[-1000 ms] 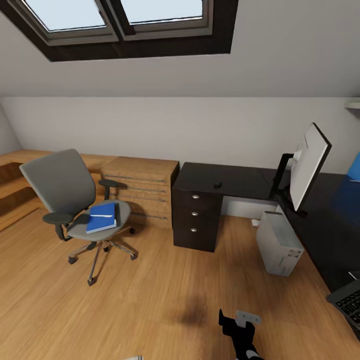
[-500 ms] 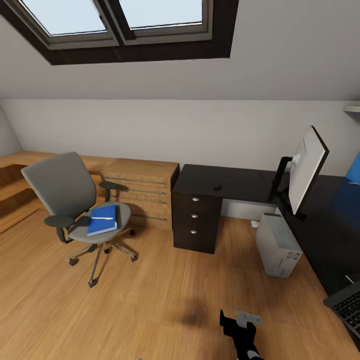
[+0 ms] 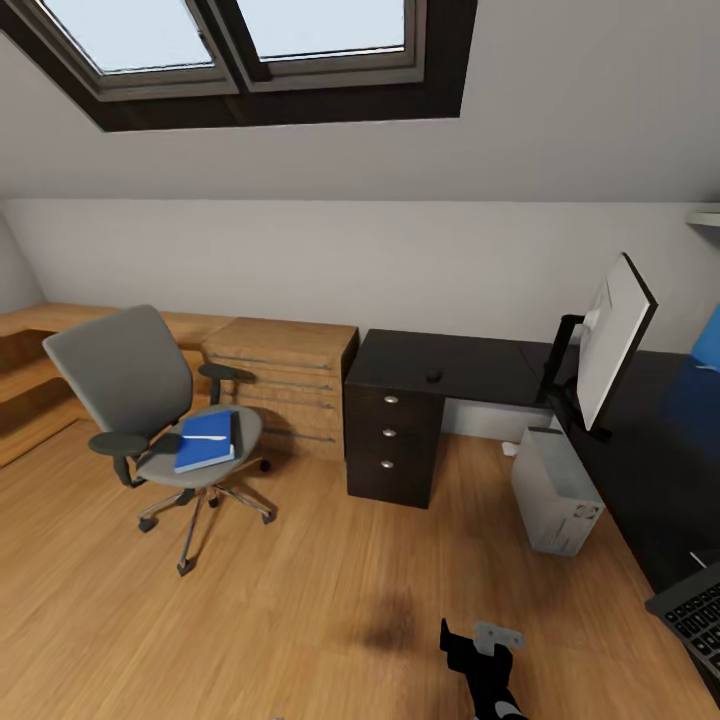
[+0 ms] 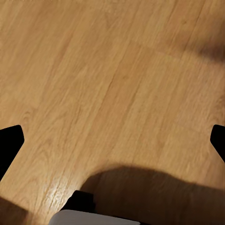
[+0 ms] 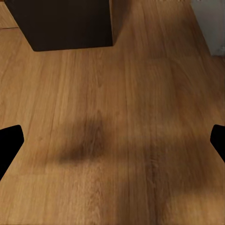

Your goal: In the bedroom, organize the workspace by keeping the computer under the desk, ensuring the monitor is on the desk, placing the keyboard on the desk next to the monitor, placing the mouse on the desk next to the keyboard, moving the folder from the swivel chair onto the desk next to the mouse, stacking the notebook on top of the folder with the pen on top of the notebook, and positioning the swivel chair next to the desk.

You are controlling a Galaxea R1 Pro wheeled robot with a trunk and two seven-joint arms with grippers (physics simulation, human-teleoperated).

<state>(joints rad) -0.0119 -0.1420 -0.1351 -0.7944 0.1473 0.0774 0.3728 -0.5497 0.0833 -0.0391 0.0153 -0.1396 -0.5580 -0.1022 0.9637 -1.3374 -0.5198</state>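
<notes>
At frame left the swivel chair (image 3: 150, 410) carries the folder (image 3: 206, 439) on its seat, a wood cabinet (image 3: 282, 385) behind it — the desk (image 3: 455, 365) runs right, bearing the monitor (image 3: 610, 343), the computer (image 3: 556, 490) on the floor beside it.

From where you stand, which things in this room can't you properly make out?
- Keyboard: head view, cut off by the picture's right edge, one corner showing.
- Small dark object on the desk: head view, too small to identify.
- Monitor: head view, screen faces away.
- Blue shape: cut by the right edge.
- White streak on the folder: too small to name.
</notes>
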